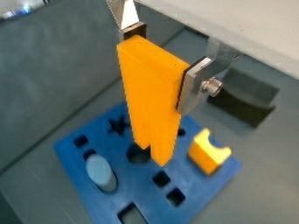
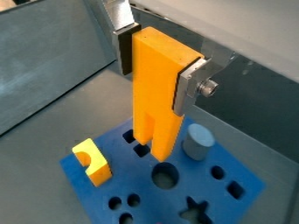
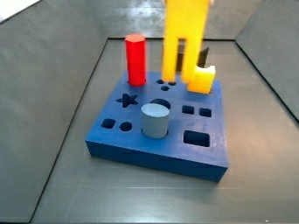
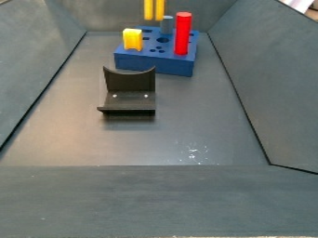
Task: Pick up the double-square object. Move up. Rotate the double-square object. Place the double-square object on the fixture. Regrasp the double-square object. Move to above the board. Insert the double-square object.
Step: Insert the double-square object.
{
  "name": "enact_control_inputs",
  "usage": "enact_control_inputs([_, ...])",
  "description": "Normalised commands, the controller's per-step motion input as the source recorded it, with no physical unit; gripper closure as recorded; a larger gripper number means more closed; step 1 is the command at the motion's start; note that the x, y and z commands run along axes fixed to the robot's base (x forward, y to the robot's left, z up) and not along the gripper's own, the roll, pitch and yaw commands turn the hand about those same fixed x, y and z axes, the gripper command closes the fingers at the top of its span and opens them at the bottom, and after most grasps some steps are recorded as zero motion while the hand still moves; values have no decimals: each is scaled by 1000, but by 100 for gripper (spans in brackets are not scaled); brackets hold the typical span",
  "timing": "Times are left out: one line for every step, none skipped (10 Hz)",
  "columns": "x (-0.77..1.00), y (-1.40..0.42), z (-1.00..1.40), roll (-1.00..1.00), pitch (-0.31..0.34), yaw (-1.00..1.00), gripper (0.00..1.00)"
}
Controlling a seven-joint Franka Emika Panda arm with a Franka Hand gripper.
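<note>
My gripper [image 1: 163, 59] [image 2: 156, 70] is shut on the double-square object [image 1: 152, 96] [image 2: 158, 96], a long yellow bar held upright, prongs down. Silver fingers [image 1: 194, 80] [image 2: 188, 85] clamp its upper part on two opposite sides. In a side view the bar [image 3: 184, 35] hangs over the back of the blue board [image 3: 122, 147], its prong tips well above the holes, not touching. The board [image 1: 76, 144] [image 2: 239, 206] [image 4: 159, 63] lies right under the bar. The dark fixture [image 4: 128, 90] [image 1: 247, 94] sits on the floor apart from the board, with nothing on it.
In the board stand a red hexagonal peg [image 3: 135, 59] [image 4: 183, 33], a grey cylinder [image 3: 156, 120] [image 2: 198, 140] [image 1: 100, 171] and a short yellow notched peg [image 3: 204, 79] [image 1: 211, 150] [image 2: 91, 160] [image 4: 132, 39], all close to the bar. Sloping grey walls enclose the floor.
</note>
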Motion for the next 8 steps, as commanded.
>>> enact_control_inputs([1000,-63,-809,-77,-99,0,100])
enact_control_inputs([1000,-160,-629,33,6,0,100])
enact_control_inputs([937,-243,-417,184,216,0,100])
enact_control_inputs([491,-303,0,306,266,-6,100])
enact_control_inputs([226,-194,-9,246,180,0,100])
enact_control_inputs([166,-277,-140,356,181,0,100])
enact_control_inputs([386,-217,-311,380,154,0,100])
enact_control_inputs([483,-129,-277,356,159,-57,100])
